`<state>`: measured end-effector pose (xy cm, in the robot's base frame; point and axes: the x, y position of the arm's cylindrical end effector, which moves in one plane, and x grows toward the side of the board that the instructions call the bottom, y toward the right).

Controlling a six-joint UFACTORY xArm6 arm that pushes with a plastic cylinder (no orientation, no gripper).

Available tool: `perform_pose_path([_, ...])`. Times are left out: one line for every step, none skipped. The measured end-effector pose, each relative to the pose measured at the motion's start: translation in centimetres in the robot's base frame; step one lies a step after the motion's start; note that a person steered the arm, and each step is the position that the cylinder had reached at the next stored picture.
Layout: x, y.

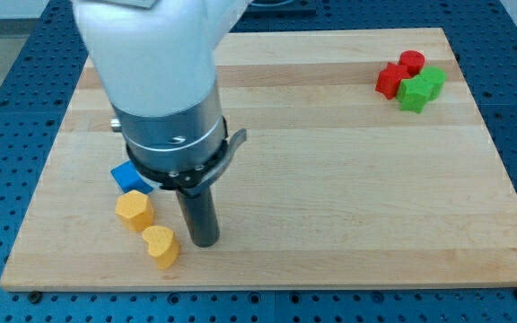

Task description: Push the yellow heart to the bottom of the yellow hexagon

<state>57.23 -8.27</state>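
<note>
The yellow heart (161,246) lies near the board's bottom edge at the view's lower left. The yellow hexagon (135,209) sits just above and to the left of it, nearly touching. My tip (205,242) rests on the board just to the right of the yellow heart, a small gap away. The arm's white and grey body hides the board area above the tip.
A blue block (127,175) lies above the yellow hexagon, partly hidden by the arm. At the view's top right sit two red blocks (389,80) (411,62) and two green blocks (413,93) (433,79) in a tight cluster. The wooden board (348,179) lies on a blue perforated table.
</note>
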Motion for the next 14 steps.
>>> perform_pose_path([0.0, -2.8])
perform_pose_path([0.0, -2.8])
perform_pose_path([0.0, -1.3])
perform_pose_path([0.0, -0.2])
perform_pose_path([1.2, -0.2])
perform_pose_path([1.2, -0.2])
perform_pose_path([1.3, -0.9])
perform_pose_path([1.3, -2.4])
perform_pose_path([1.3, -2.4])
perform_pose_path([1.3, -3.5])
perform_pose_path([1.3, -3.6])
perform_pose_path([1.3, -3.7])
perform_pose_path([1.3, -4.4])
perform_pose_path([1.3, -5.1])
